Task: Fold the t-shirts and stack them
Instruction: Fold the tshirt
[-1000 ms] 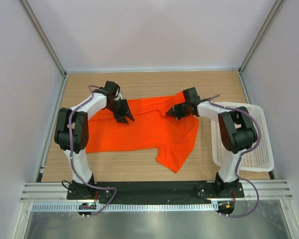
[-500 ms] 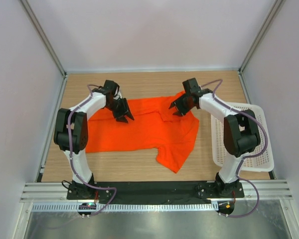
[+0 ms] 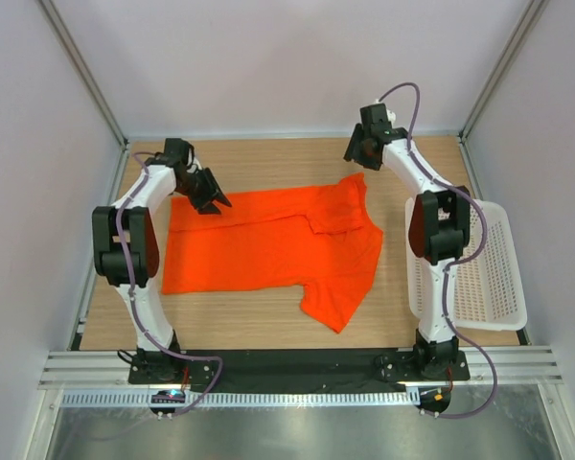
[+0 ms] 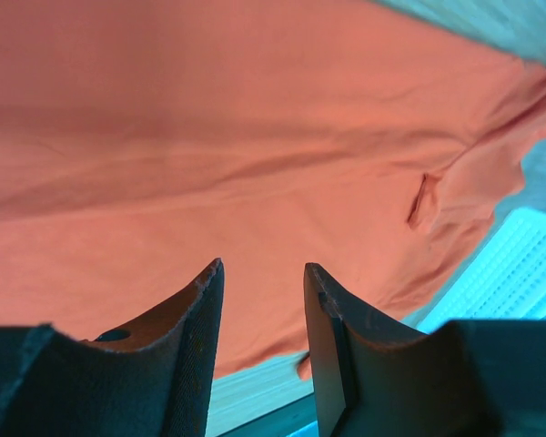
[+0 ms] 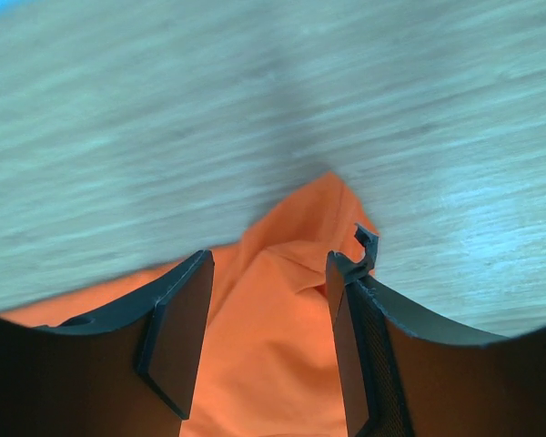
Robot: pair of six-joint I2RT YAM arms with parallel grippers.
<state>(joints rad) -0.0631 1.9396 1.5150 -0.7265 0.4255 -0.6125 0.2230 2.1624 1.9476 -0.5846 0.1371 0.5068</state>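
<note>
- At the bottom of the overhead frame, we see the left arm's base [image 3: 153, 362] and the right arm's base [image 3: 431, 359] fixed side by side at the near edge of the wooden table [image 3: 230, 321].
- Just beyond them, the orange-red t-shirt [image 3: 259, 244] lies spread flat across the middle of the frame. Its body runs toward the left, one flap of cloth points to the lower centre, and a smaller fold lies over it toward the upper right.
- At the right edge of the frame sits the white lattice basket [image 3: 494, 287], just beside the shirt and not touching it. The right arm rises in front of its left rim.
- In the upper left, the left gripper [image 3: 214, 201] hovers at the shirt's far left corner. From above we cannot tell whether it touches the cloth. Its own camera shows the two dark fingers apart with nothing between them and the orange fabric filling the view beyond.
- Farthest back, in the upper right of centre, the right gripper [image 3: 355, 155] hangs over bare wood just past the shirt's far peak. Its own camera shows the jaws spread and empty, with the pointed tip of the cloth lying on the tabletop between and below them.
</note>
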